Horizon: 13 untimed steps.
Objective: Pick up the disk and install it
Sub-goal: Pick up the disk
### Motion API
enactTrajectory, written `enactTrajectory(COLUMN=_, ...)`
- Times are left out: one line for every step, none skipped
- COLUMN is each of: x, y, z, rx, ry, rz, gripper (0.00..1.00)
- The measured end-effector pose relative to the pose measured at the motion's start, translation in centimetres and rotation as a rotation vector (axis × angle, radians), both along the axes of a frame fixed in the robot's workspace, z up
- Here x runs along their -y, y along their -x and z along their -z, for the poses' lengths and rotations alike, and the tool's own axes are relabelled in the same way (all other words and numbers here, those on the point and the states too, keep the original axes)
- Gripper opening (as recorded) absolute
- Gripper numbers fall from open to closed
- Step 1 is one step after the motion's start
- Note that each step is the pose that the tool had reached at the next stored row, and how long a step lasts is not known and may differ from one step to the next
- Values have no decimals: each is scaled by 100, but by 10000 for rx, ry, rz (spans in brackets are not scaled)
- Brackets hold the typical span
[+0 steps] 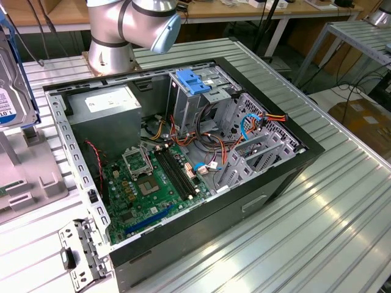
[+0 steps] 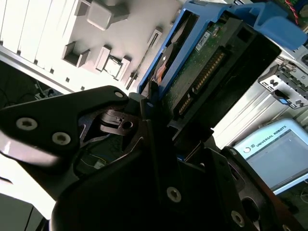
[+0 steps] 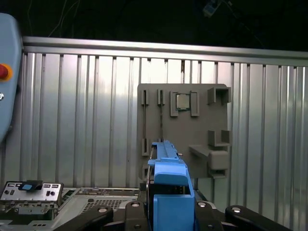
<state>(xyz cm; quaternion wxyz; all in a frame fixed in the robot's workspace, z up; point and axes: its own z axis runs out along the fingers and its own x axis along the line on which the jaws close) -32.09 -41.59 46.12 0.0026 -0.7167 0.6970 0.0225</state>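
The disk (image 2: 202, 62) is a silver drive in a bright blue carrier, with its green circuit board facing the second wrist view. My gripper (image 2: 154, 110) is shut on it, black fingers (image 2: 120, 125) clamping both flat sides. In the first wrist view the carrier's blue edge (image 3: 168, 187) stands between the fingers of the gripper (image 3: 171, 211), above the grey holder plate (image 3: 183, 120). In the exterior view the disk (image 1: 12, 91) stands on edge at the far left, over the grey holder (image 1: 30, 177). The open computer case (image 1: 293, 131) lies mid-table, its drive cage topped by a light-blue latch (image 1: 192, 82).
A grey power supply box (image 1: 104, 110) and the motherboard (image 1: 146, 183) fill the case's left side, with loose cables (image 1: 256, 125) by the drive cages. A metal bracket (image 1: 82, 253) lies beside the case's near corner. A pendant with a red button (image 3: 7, 72) sits off the table.
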Motion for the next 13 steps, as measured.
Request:
enactTrajectory(x=8, y=0, z=0, rx=0, ry=-1, rz=0, gripper=36)
enactTrajectory(x=17, y=0, z=0, rx=0, ry=0, rz=0, gripper=36)
enactTrajectory(x=25, y=0, z=1, rx=1, ry=-1, rz=0, gripper=36)
enactTrajectory(x=33, y=0, z=1, rx=1, ry=-1, rz=0, gripper=36)
enactTrajectory(x=44, y=0, z=1, rx=0, ry=-1, rz=0, gripper=36)
enactTrajectory(x=52, y=0, z=1, rx=0, ry=0, rz=0, gripper=36)
enactTrajectory(x=66, y=0, z=1, rx=1, ry=-1, rz=0, gripper=36)
enactTrajectory(x=78, y=0, z=1, rx=1, ry=-1, rz=0, gripper=36)
enactTrajectory(x=87, y=0, z=1, rx=0, ry=-1, rz=0, gripper=36)
enactTrajectory(x=96, y=1, z=1, rx=1, ry=-1, rz=0, gripper=36)
enactTrajectory(x=105, y=0, z=1, rx=1, ry=-1, rz=0, gripper=36)
enactTrajectory(x=117, y=0, z=1, rx=1, ry=0, rz=1, gripper=36)
enactTrajectory(x=127, y=0, z=1, rx=1, ry=-1, rz=0, gripper=36)
